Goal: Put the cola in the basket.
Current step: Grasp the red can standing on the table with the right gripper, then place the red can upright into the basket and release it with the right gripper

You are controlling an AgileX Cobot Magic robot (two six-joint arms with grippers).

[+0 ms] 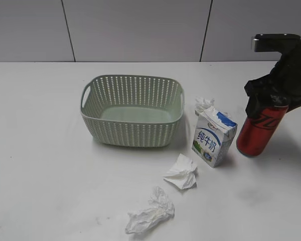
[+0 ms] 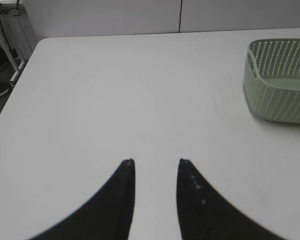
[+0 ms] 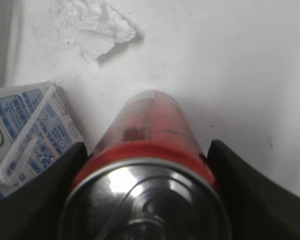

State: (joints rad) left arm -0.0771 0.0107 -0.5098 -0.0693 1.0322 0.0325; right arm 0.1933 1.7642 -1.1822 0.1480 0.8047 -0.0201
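Observation:
The cola [image 1: 257,134] is a tall red can with black lettering, standing on the white table at the right. My right gripper [image 1: 269,99] is shut on its upper part; in the right wrist view the can [image 3: 150,130] fills the gap between both fingers [image 3: 146,160] and its silver top shows. The sage-green basket [image 1: 132,131] stands empty at the table's middle, left of the can. It also shows at the right edge of the left wrist view [image 2: 277,102]. My left gripper [image 2: 156,162] is open and empty over bare table, out of the exterior view.
A white-and-blue milk carton [image 1: 213,136] stands between the basket and the can, close to the can [image 3: 30,125]. Crumpled tissues lie behind the carton [image 1: 204,104], in front of it [image 1: 183,172] and nearer the front edge [image 1: 149,213].

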